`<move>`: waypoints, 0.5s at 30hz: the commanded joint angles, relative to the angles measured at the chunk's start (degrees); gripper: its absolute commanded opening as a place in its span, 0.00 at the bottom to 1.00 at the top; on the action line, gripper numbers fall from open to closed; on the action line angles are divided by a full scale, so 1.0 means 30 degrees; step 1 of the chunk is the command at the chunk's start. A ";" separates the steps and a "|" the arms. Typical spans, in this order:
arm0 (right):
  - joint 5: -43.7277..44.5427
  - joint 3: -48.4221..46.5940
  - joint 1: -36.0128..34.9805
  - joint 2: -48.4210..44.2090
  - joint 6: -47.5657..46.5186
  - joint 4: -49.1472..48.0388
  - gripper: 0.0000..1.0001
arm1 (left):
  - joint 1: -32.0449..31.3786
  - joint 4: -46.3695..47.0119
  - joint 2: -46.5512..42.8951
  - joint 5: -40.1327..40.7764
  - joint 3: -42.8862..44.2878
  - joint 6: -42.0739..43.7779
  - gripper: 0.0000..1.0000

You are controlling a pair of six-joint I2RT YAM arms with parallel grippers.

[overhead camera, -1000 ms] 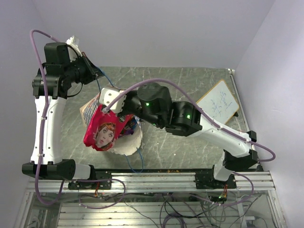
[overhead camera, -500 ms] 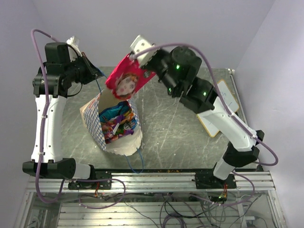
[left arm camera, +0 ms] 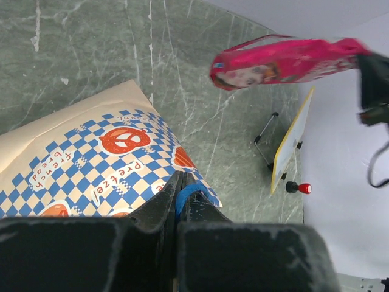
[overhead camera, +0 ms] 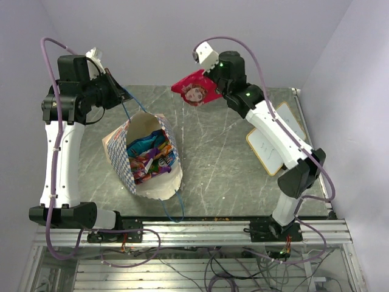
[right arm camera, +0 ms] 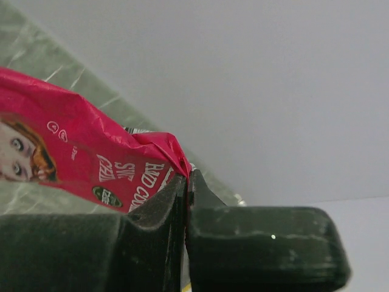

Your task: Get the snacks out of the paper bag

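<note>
The cream paper bag [overhead camera: 163, 182] with a blue-and-white checkered band stands open left of the table's middle, with several colourful snack packets [overhead camera: 149, 157] inside. Its checkered side shows in the left wrist view [left arm camera: 91, 164]. My left gripper [overhead camera: 115, 91] is shut on the bag's blue cord handle [left arm camera: 185, 196] and holds it up. My right gripper [overhead camera: 209, 76] is shut on the corner of the large crimson snack bag [overhead camera: 196, 90], held high over the table's far side, well clear of the paper bag. The crimson bag also shows in both wrist views [right arm camera: 67, 164] [left arm camera: 279, 61].
A small whiteboard [overhead camera: 270, 146] stands on the right side of the table, with a red-capped marker [left arm camera: 299, 188] beside it. Grey walls close the table at the back and both sides.
My right arm has lifted the crimson bag out of the paper bag and carried it to the back right. The left arm has stayed still, holding the handle.
</note>
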State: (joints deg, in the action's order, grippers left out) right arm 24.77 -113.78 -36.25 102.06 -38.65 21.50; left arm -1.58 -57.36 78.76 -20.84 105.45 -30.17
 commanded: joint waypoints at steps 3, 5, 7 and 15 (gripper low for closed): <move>-0.2020 0.1289 0.0275 0.1235 0.3883 0.0620 0.00 | 0.0235 0.0343 -0.0207 -0.0609 -0.0068 0.0068 0.07; -0.2746 0.1038 0.0354 0.1924 0.4973 0.1304 0.00 | 0.0235 0.0245 -0.0238 -0.0598 -0.0095 0.0118 0.07; -0.3444 0.0794 0.0617 0.2621 0.5842 0.1876 0.00 | 0.0235 0.0147 -0.0188 -0.0622 0.0022 0.0154 0.07; -0.5080 0.0415 0.3150 0.6392 0.6248 0.0951 0.00 | 0.0235 -0.0262 -0.0136 -0.0612 0.0237 0.0165 0.07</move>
State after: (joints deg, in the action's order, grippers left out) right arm 12.25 -109.65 -31.92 116.07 -22.00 27.81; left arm -1.58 -57.45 78.76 -22.17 105.27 -30.22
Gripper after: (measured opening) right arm 0.007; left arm 0.078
